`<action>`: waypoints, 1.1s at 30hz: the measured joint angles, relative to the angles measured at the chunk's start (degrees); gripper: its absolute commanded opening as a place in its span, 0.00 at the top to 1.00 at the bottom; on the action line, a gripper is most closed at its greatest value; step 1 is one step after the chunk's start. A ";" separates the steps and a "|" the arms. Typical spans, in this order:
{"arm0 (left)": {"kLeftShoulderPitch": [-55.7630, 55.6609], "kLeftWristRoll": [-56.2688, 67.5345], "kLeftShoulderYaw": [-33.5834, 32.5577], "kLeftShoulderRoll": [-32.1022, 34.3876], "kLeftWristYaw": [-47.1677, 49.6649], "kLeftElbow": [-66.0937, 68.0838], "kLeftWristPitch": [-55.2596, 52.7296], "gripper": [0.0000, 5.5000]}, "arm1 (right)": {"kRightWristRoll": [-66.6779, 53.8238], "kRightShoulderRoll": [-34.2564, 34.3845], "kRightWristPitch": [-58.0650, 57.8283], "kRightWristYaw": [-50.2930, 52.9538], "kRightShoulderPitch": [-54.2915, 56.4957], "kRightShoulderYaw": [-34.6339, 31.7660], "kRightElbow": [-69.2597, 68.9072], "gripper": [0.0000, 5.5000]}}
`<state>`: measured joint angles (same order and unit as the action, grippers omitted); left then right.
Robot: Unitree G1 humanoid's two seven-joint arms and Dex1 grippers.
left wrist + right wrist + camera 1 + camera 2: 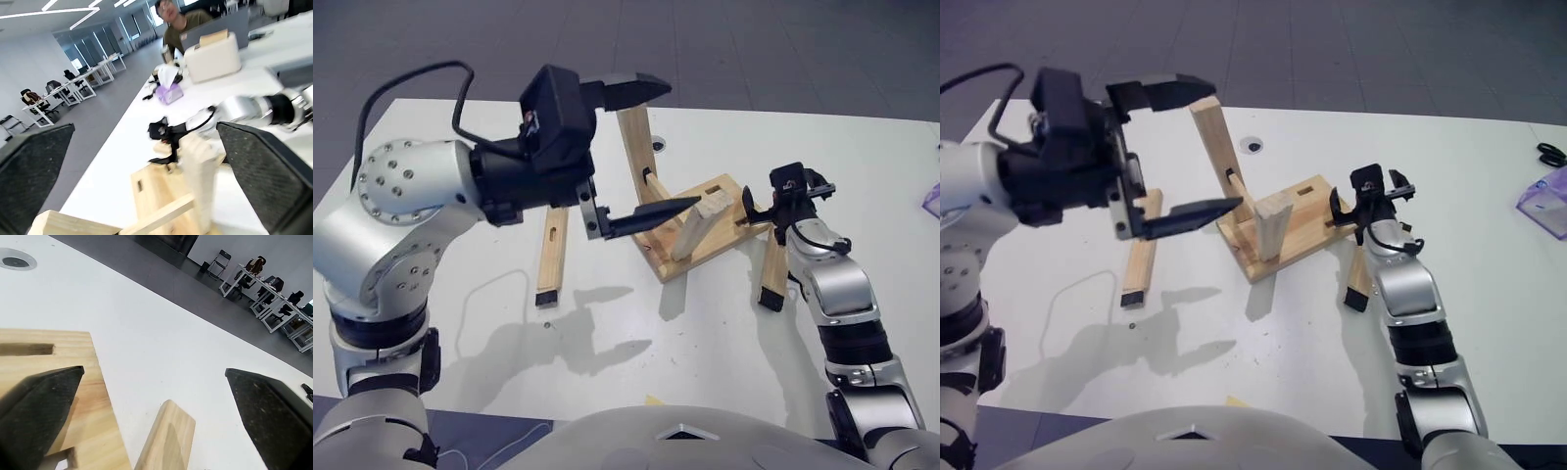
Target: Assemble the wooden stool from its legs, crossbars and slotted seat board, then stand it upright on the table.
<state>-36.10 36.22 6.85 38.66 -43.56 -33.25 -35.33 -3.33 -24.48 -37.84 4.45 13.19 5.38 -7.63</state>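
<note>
White worktop point(862, 166) carries everything. Pale pine slotted seat board point(705, 250) lies tilted mid-worktop, with two tall legs standing in it.

Two black-footed pine legs lie apart from the slots:
- left loose leg point(551, 257), left of the board
- right loose leg point(773, 269), just beside the board's right edge

Left claw point(681, 147) hangs wide apart and empty by the tall legs. Right claw point(785, 196) is apart and empty at the board's edge.

Judged: leg-fitting stage, about midway. Next: grip the right loose leg and line its end up with a slot.

Right wrist view gives an empty slot point(27, 349) and the leg end between the fingers. Eye views give the layout.
</note>
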 measured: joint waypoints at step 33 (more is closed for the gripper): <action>-3.14 -16.52 20.54 -19.50 4.47 9.91 7.84 0.02 | 11.38 12.50 -0.66 -4.22 -5.57 6.45 -5.81 0.02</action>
<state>-39.25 19.70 27.39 19.16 -39.09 -23.34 -27.49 8.06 -11.98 -38.50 0.23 7.62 11.82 -13.45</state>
